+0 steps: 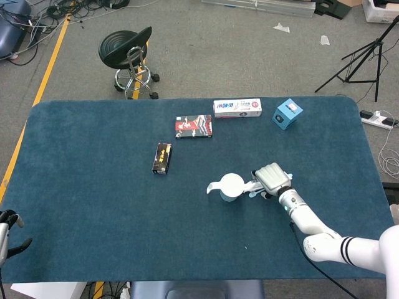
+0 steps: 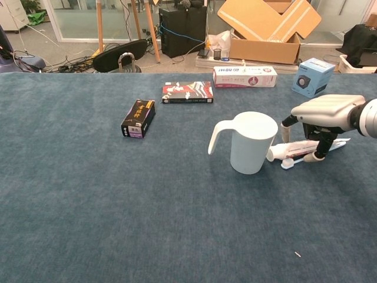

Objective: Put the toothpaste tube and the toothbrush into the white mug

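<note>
Right hand (image 2: 324,115) palm down, fingers (image 2: 318,154) curled downward; left hand (image 1: 7,225) low

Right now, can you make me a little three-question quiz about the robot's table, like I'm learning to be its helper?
1. True or false: the toothpaste tube is already inside the white mug.
2. Which hand is over the toothpaste tube: A) the left hand, B) the right hand?
3. Fill in: the blue box sits near the table's far ____ corner, seen from the chest view.

Key
1. False. It lies on the table beside the upright mug, along with the toothbrush.
2. B. Its fingers reach down around the tube; the left hand waits at the table's near edge.
3. Right.
</note>
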You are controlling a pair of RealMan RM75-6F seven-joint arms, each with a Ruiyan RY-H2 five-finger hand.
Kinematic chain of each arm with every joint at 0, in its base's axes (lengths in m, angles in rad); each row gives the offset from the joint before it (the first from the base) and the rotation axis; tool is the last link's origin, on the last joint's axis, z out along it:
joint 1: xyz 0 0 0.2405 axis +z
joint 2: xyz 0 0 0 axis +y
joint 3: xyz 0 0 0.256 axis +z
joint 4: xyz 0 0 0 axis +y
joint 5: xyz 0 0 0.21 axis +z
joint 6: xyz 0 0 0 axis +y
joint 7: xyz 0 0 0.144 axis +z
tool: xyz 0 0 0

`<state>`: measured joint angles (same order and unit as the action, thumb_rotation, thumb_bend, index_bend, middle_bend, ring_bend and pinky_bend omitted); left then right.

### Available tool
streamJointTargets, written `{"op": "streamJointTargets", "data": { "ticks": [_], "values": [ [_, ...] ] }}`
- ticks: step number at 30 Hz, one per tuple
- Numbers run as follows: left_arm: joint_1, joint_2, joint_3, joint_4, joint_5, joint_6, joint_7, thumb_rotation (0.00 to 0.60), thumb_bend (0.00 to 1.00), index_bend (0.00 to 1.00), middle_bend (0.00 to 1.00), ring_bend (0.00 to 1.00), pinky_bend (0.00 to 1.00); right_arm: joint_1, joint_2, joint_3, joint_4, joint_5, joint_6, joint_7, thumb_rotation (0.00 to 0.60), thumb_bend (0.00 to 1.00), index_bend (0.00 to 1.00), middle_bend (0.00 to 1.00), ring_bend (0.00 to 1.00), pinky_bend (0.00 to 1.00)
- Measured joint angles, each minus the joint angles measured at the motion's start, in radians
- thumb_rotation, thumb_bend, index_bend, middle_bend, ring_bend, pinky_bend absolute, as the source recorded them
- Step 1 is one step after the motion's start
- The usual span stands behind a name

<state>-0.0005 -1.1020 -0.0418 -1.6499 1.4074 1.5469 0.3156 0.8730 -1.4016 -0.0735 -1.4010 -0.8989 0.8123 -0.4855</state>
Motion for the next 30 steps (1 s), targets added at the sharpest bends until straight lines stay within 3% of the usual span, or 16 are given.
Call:
{"op": "streamJointTargets", "data": {
  "ticks": [12,30],
  "values": [
    [0.003,0.003,0.0,0.0,-0.002,0.002,-0.005,0.6,0.0,0.52,0.38,0.31,0.42,-0.015,-0.05,0.033,0.059,-0.033,-0.022,0.003,0.6,0.16,0.42,1.0,0.99,1.0],
    [0.014,0.002,0.002,0.011,-0.007,0.008,-0.024,0.6,0.0,0.52,0.38,0.31,0.42,-0.023,-0.096,0.069,0.12,-0.04,-0.057,0.002,0.6,0.24,0.52,1.0,0.99,1.0]
  ]
}}
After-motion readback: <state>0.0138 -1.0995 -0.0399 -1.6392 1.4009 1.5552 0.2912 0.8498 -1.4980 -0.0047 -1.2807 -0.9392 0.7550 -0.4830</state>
